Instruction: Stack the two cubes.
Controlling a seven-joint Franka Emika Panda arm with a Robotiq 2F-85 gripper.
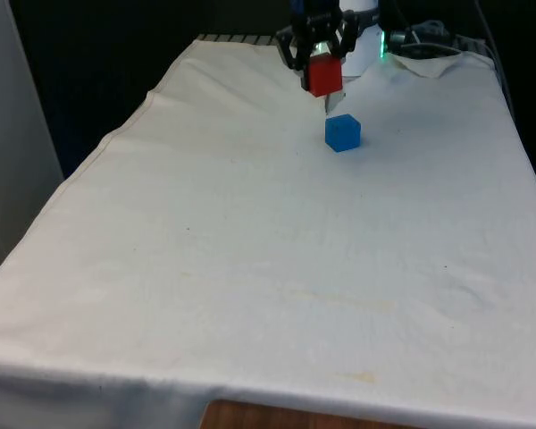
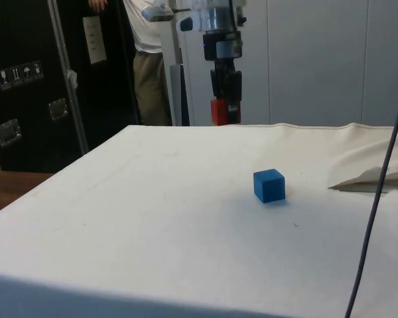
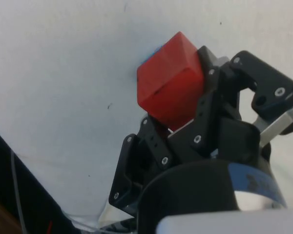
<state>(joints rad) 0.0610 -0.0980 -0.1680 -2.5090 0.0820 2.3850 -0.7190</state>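
A red cube (image 1: 322,76) hangs in the air, held between the black fingers of my gripper (image 1: 323,79), which is shut on it. In the side view the red cube (image 2: 219,110) and gripper (image 2: 224,109) float well above the cloth. The wrist view shows the red cube (image 3: 170,80) clamped at a tilt between the fingers (image 3: 211,92). A blue cube (image 1: 342,132) rests on the white cloth, a little farther from the front camera than the held cube and slightly toward the front view's right. From the side, the blue cube (image 2: 269,185) sits alone, apart from the gripper.
A rumpled fold of white cloth (image 1: 433,63) lies at the far right corner, with a dark cable (image 2: 378,199) hanging across the side view's right. A person (image 2: 149,59) stands behind the table's far end. The table edge (image 1: 116,134) runs along the left.
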